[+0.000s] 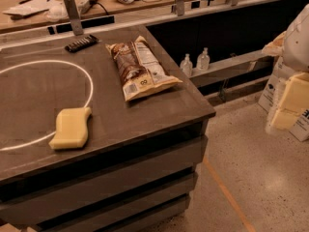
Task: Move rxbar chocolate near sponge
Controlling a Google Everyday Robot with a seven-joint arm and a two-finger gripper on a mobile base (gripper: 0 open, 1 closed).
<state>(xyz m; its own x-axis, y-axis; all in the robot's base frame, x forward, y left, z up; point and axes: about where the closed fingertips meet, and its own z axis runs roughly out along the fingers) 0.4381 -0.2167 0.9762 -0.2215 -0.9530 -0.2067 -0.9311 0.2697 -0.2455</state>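
rxbar [81,43] lay well beyond the bag [140,67] from the gripper [289,105], open or closed i could not tell, so a top-down pinch across its narrow width seemed best.

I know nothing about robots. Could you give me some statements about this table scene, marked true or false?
1. The rxbar chocolate lies near the far edge of the table, well apart from the sponge. True.
2. The snack bag lies on top of the sponge. False: it lies on the table, apart from the sponge.
3. The gripper holds the rxbar chocolate. False: the gripper is off to the right, beyond the table, and the rxbar chocolate lies untouched.
4. The sponge lies across the white circle line. True.
5. Two small bottles stand on the table. False: they stand on a lower ledge behind it.
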